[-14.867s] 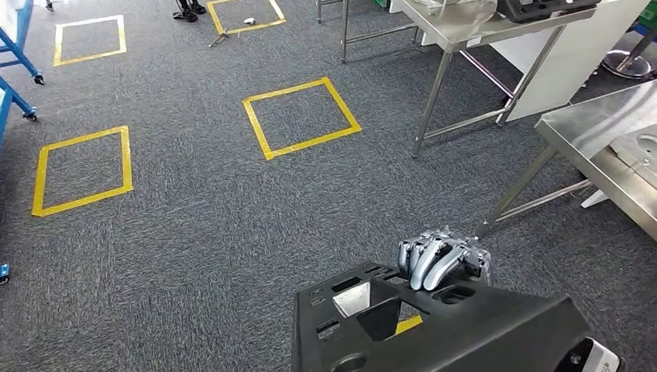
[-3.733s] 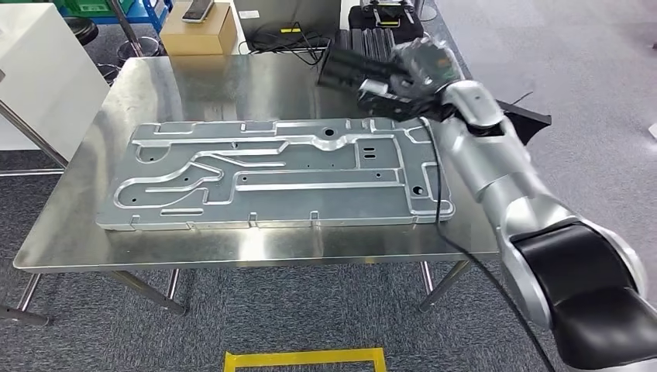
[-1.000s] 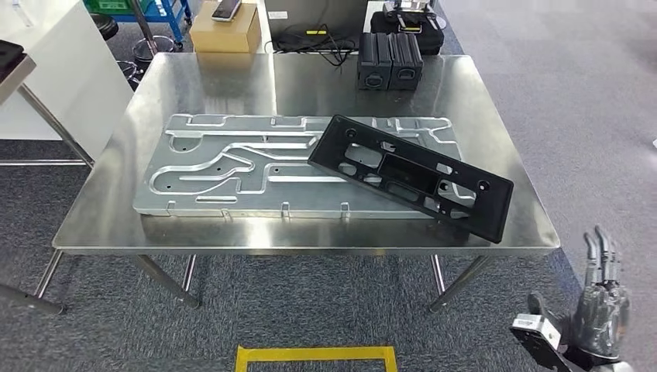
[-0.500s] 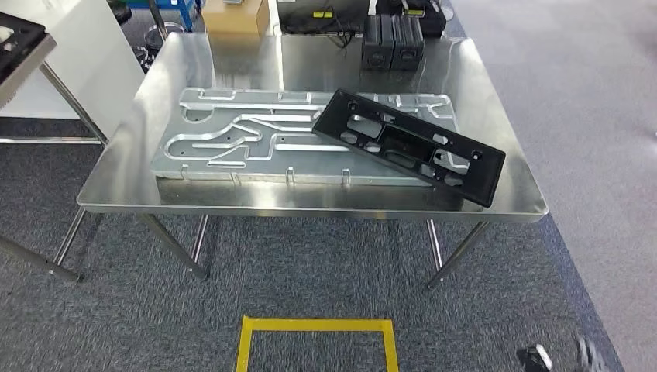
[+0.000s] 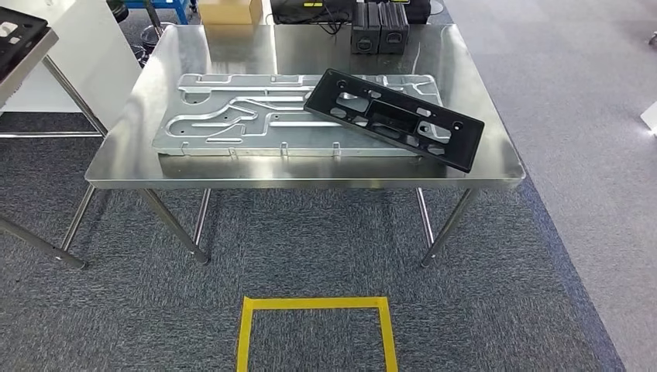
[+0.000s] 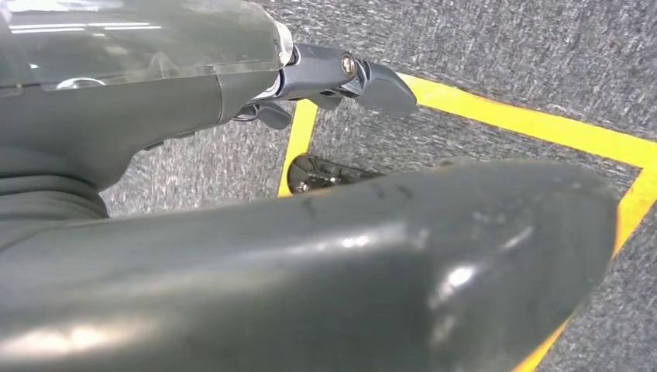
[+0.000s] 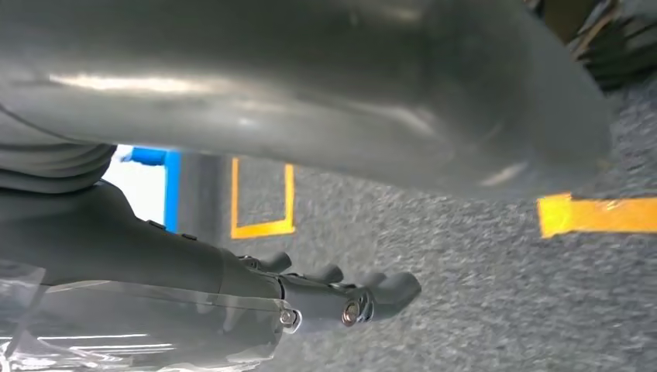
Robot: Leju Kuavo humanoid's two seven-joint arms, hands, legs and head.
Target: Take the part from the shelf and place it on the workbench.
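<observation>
The desk's far rim is just below the head view's top edge, so the cardboard box (image 5: 228,9) and the two black cases (image 5: 379,23) there show in part only. A second steel table (image 5: 23,54) is cropped at the picture's left edge. Close to the left hand's fingers (image 6: 364,76), a thick grey thumb (image 6: 372,256) hides much of the yellow floor tape (image 6: 542,132). Beyond the right hand's fingers (image 7: 380,291), the blue frame (image 7: 155,159) is too blurred to identify.
</observation>
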